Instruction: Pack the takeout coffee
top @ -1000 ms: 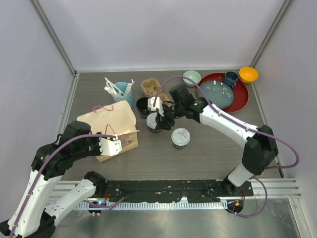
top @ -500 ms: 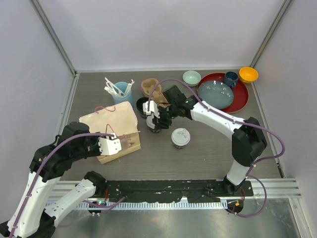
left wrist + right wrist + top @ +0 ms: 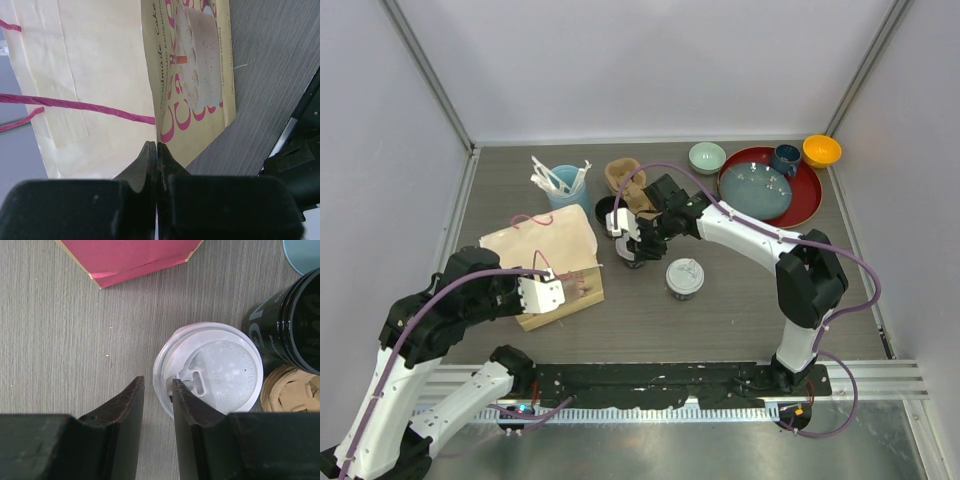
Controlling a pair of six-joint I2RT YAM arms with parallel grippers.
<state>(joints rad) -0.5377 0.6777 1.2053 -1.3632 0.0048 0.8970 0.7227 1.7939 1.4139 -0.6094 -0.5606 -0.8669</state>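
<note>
Overhead and wrist views. The left gripper (image 3: 156, 150) is pinched shut on the edge of a cream paper bag (image 3: 542, 248). Of 2 black takeout coffees, 1 lidded cup (image 3: 215, 371) stands near the bag's right side. The second cup (image 3: 684, 277) stands farther right of the bag. The right gripper (image 3: 156, 385) hangs over the nearer cup, jaws narrowly apart and straddling the lid's front rim, not yet clamped. This looks like the first pick. Next the jaws should close on the rim, then lift gently toward the bag.

Left end effector (image 3: 156, 146) pinched tight, arm bent; right end effector (image 3: 158, 385) jaws narrowly parted, arm extended forward-left
</note>
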